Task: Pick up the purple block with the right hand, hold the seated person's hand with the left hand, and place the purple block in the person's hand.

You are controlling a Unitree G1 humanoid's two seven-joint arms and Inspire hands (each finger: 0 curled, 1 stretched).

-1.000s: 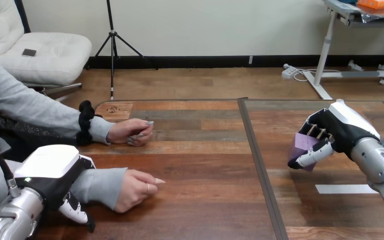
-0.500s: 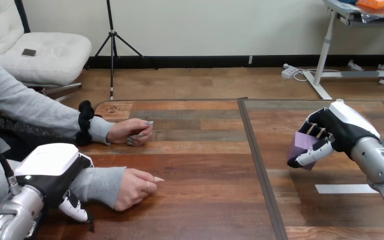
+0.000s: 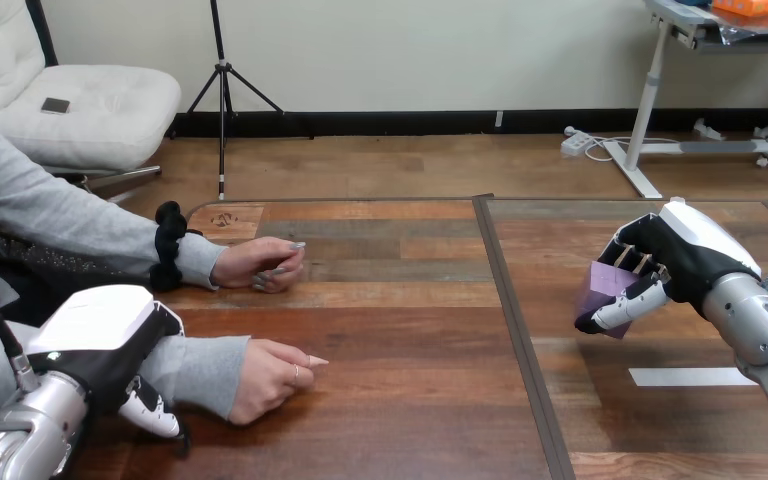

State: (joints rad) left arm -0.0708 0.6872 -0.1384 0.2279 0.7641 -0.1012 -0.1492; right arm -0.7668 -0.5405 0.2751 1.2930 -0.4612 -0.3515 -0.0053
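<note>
The purple block (image 3: 600,288) is off the table at the right, and my right hand (image 3: 682,258) is shut on it, thumb across its near side and fingers behind its far side. My left hand (image 3: 100,345) lies over the grey sleeve of the person's nearer forearm (image 3: 195,370) at the lower left, just behind the wrist. The person's nearer hand (image 3: 268,378) rests on the table, loosely closed, past my left hand. Their farther hand (image 3: 260,265) rests curled on the table further back.
A dark seam (image 3: 520,330) runs front to back between the two wooden tabletops. A white tape strip (image 3: 693,377) lies on the right tabletop below my right hand. Bare wood (image 3: 410,330) lies between the person's hands and the block.
My left hand has slid slightly left along the person's forearm. My right hand and the block have barely moved. The person's hands stay put.
</note>
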